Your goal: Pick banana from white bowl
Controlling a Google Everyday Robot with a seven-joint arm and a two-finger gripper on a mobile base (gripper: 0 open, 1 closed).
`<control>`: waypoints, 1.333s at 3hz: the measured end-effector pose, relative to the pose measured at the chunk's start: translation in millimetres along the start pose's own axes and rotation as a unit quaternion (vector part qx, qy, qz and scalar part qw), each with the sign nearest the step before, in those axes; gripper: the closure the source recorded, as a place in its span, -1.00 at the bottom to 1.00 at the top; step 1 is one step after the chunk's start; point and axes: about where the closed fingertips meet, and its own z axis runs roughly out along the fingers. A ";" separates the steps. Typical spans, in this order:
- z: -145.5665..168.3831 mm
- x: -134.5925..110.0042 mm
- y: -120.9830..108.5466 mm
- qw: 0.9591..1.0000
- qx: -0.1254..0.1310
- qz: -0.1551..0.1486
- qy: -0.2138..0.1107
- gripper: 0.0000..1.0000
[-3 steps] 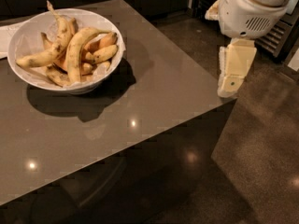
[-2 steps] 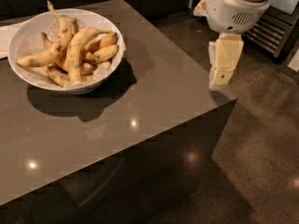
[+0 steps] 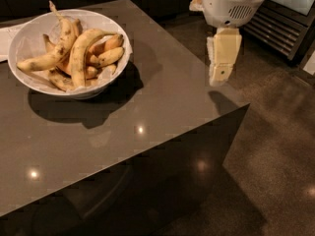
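The white bowl [image 3: 25,39] stands at the far left of the dark grey table and holds several bananas. The banana [image 3: 78,53], long, strongly curved and pale yellow with brown speckles, lies across the middle of the pile. A slimmer spotted banana with a long thin stem [image 3: 58,47] lies to its left, and short orange-yellow ones [image 3: 109,56] lie to its right. My gripper [image 3: 219,77] hangs pointing down from the white wrist above the table's right edge. It is well to the right of the bowl, apart from it, with nothing in it.
The table [image 3: 162,102] ends at a front-right corner just below the gripper, with dark polished floor [image 3: 275,146] beyond. A slatted metal unit [image 3: 283,26] stands at the back right. A white sheet [image 3: 6,38] lies behind the bowl at the left edge.
My gripper has moved left, from beyond the table's right edge to above it, closer to the bowl. The bowl and the bananas have not moved.
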 end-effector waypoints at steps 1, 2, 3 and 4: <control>1.6 -7.3 -10.5 1.000 0.017 -0.015 0.006 -1.00; 8.1 -21.4 -32.5 0.999 0.028 -0.044 0.010 -1.00; 19.0 -40.9 -57.1 0.997 0.027 -0.077 0.004 -1.00; 18.3 -45.0 -60.3 0.996 0.030 -0.079 0.001 -1.00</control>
